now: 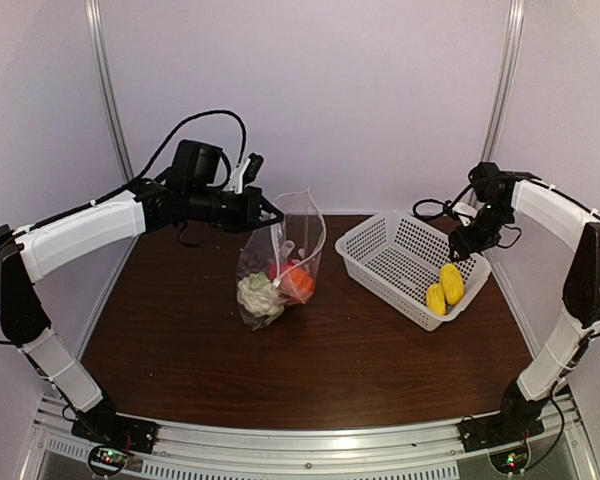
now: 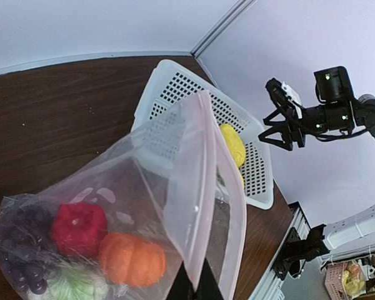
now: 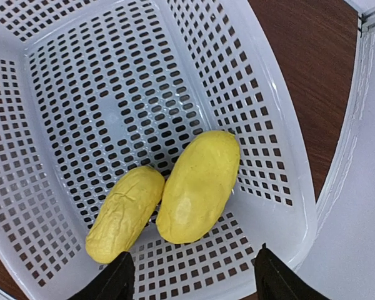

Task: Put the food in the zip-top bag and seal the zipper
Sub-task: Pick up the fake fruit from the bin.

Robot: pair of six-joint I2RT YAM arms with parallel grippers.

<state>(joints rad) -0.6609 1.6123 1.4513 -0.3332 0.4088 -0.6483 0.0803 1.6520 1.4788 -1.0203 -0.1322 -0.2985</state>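
The bag (image 1: pixel 298 232) stands mid-table (image 1: pixel 310 370), its top edge pinched in my left pincer (image 1: pixel 264 212). Pepper (image 2: pixel 79 228), orange piece (image 2: pixel 132 259), cauliflower (image 1: pixel 259 295) and grapes (image 2: pixel 17 253) sit inside. Two yellow pieces (image 3: pixel 200 186) lie in the basket (image 3: pixel 281 112) below my right pincer (image 3: pixel 194 279), which is spread.

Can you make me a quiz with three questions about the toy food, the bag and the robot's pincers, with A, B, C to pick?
1. How many yellow pieces lie in the white basket? A one; B two; C four.
2. Where is the red pepper? A in the basket; B in the zip-top bag; C under the basket.
3. What does the left pincer do? A holds the bag's edge; B hangs open, empty; C grips the basket.

Answers: B, two lie side by side on the mesh; B, it shows red through the clear plastic; A, it is shut on the bag's top edge.
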